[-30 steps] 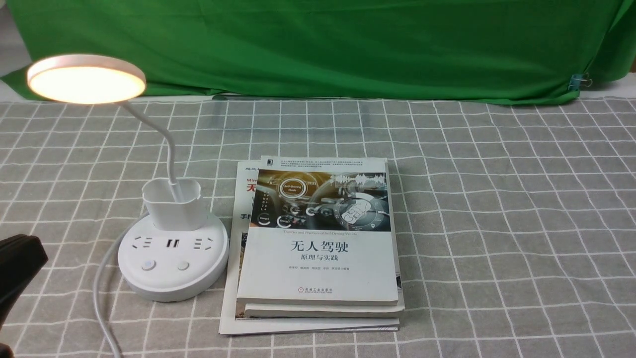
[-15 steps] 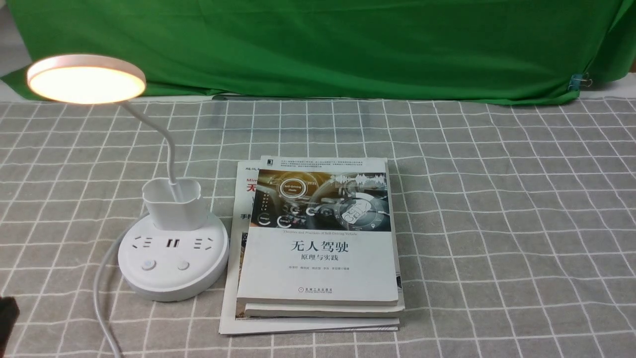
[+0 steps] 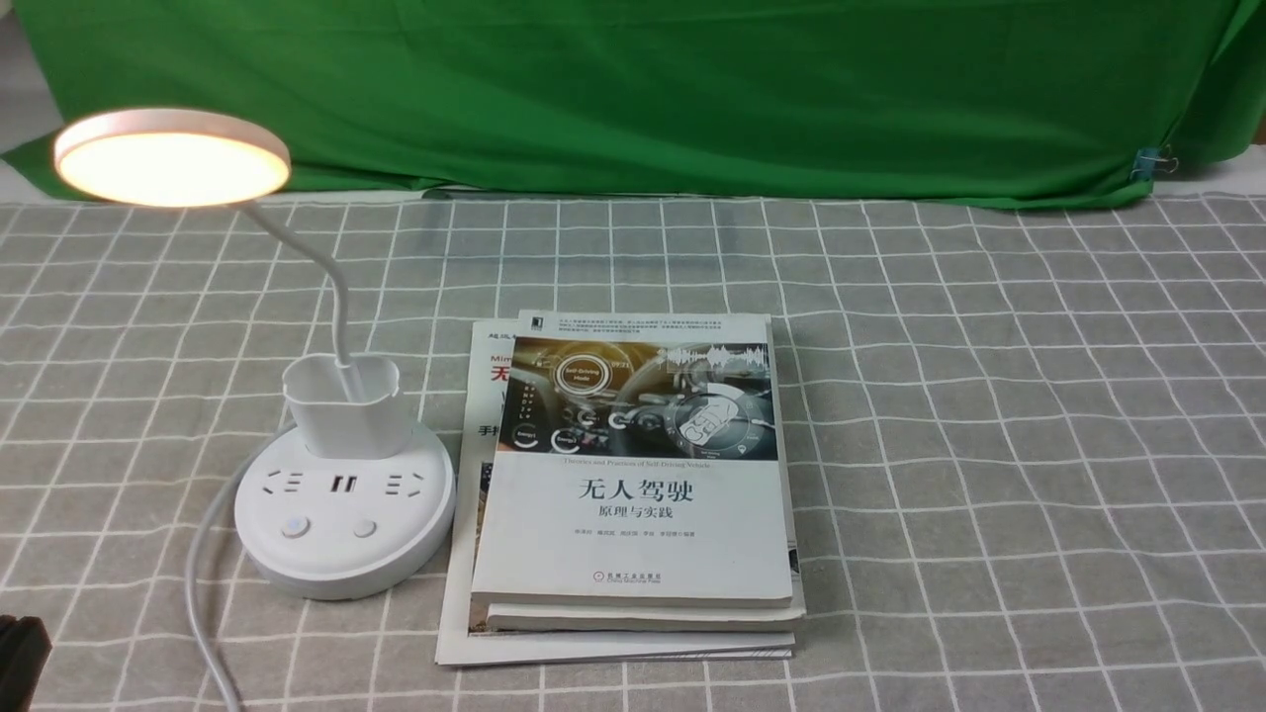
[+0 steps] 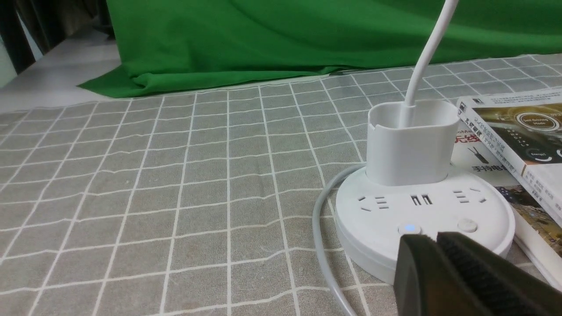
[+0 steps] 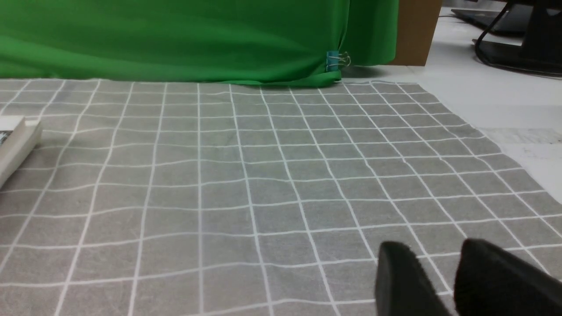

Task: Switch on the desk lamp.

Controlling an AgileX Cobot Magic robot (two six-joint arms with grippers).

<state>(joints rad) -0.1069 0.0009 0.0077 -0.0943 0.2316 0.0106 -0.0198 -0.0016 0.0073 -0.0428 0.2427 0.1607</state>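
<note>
Front view: the desk lamp [image 3: 336,494] glows beside the books [image 3: 633,485] (job looks done). Left wrist view: left gripper [image 4: 434,239], jaws pressed together, sits near the base. Right wrist view: right gripper [image 5: 432,259] parted, empty.

White desk lamp [image 3: 341,494], disc head glowing warm yellow-orange, one base button lit blue. Surface [image 3: 989,396] – grey cloth, white grid lines. Green backdrop [image 3: 692,89]. Books [image 3: 633,485] – white covers, dark photo, red lettering underneath. Black pincer [image 4: 434,239], possibly ribbed.
</note>
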